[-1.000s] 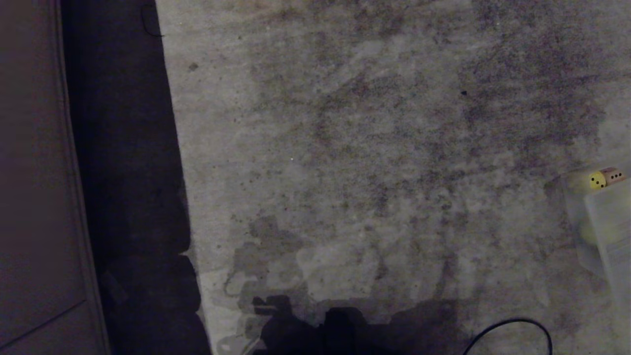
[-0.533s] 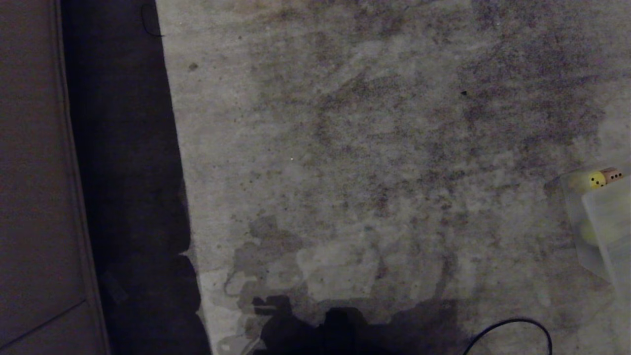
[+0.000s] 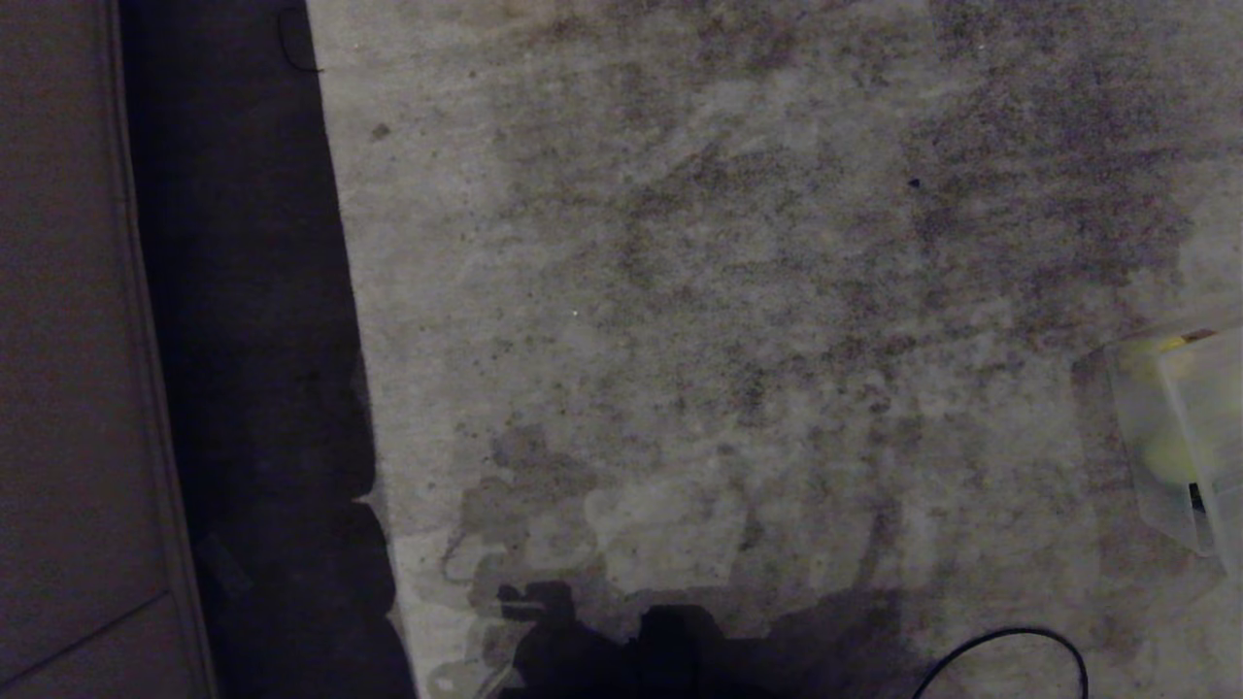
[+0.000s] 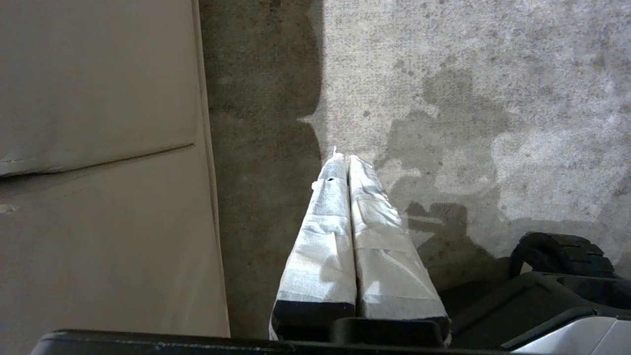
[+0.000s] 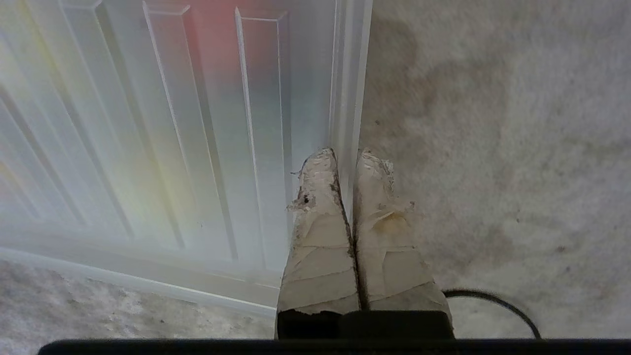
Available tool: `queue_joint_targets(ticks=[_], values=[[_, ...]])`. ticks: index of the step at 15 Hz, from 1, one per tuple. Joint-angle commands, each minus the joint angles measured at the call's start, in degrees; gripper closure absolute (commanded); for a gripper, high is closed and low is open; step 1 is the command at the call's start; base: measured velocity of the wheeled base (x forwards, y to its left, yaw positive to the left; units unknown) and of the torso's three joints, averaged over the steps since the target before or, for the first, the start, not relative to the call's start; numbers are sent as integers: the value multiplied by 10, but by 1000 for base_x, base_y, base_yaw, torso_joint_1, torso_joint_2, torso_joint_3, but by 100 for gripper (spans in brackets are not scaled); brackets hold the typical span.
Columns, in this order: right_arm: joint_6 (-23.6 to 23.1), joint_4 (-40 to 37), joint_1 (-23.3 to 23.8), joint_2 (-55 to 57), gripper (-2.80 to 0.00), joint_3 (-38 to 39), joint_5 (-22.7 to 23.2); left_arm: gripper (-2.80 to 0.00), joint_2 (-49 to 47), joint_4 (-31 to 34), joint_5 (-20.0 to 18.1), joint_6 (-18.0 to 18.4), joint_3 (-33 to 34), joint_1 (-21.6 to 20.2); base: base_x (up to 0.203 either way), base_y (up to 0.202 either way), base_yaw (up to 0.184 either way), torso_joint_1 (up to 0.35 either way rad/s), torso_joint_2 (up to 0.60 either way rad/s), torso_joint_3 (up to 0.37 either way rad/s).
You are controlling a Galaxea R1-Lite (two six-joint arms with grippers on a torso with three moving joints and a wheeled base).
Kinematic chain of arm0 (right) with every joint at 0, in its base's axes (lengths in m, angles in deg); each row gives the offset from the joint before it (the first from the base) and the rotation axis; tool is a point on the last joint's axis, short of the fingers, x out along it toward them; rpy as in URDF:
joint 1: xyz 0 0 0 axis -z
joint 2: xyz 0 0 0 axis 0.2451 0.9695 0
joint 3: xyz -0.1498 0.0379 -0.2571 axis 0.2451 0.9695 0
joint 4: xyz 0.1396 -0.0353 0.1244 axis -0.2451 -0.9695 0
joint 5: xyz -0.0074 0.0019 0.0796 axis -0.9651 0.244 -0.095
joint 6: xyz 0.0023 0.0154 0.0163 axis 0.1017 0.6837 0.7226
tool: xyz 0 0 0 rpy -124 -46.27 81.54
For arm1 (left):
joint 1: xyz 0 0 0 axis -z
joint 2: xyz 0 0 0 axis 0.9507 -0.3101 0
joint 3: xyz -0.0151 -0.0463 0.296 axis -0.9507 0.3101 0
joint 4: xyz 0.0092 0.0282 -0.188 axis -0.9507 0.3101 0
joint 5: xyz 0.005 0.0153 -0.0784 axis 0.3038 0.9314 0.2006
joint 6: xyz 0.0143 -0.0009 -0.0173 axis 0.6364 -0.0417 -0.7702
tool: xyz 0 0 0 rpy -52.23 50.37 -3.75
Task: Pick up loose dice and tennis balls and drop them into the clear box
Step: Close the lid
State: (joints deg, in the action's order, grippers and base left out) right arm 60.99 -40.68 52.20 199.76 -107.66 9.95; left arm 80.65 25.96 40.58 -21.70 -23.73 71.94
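The clear box [image 3: 1131,427] stands on the floor at the far right edge of the head view. A ribbed clear lid [image 3: 1209,408] hangs tilted over it. My right gripper [image 5: 347,158] is shut on that lid's [image 5: 197,148] raised side rim, which runs between the fingertips. Only a yellow sliver of the dice [image 3: 1172,343] peeks past the lid's top edge. A yellow-green tennis ball [image 3: 1170,454] shows as a blur through the box wall. Red and yellow blurs glow through the lid in the right wrist view. My left gripper [image 4: 347,160] is shut and empty, parked above the floor.
A beige panel [image 3: 58,340] with a dark shadow strip beside it lines the left side. A black cable [image 3: 1010,646] loops on the stained concrete floor near the bottom right. The robot's base and a wheel [image 4: 562,251] sit beside the left gripper.
The lid has risen in the head view and now covers the yellow and beige dice that showed above it before. The left arm has not moved.
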Motion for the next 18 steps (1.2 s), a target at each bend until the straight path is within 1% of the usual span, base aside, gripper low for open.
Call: queue_joint_targets(ticks=[1, 4, 7, 9, 18], values=[[2, 3, -7, 19, 0, -7, 3, 0, -1, 0, 1, 0, 1, 0, 0, 0, 0, 0, 0, 0], [9, 16, -13, 30, 0, -9, 3, 0, -1, 0, 1, 0, 1, 0, 0, 0, 0, 0, 0, 0], [41, 72, -26, 43, 0, -9, 3, 0, -1, 0, 0, 0, 1, 0, 0, 0, 0, 0, 0, 0], [70, 84, -26, 43, 0, -10, 3, 0, -1, 0, 0, 0, 1, 0, 0, 0, 0, 0, 0, 0], [72, 80, -51, 35, 0, -3, 1, 0, -1, 0, 1, 0, 1, 0, 0, 0, 0, 0, 0, 0]])
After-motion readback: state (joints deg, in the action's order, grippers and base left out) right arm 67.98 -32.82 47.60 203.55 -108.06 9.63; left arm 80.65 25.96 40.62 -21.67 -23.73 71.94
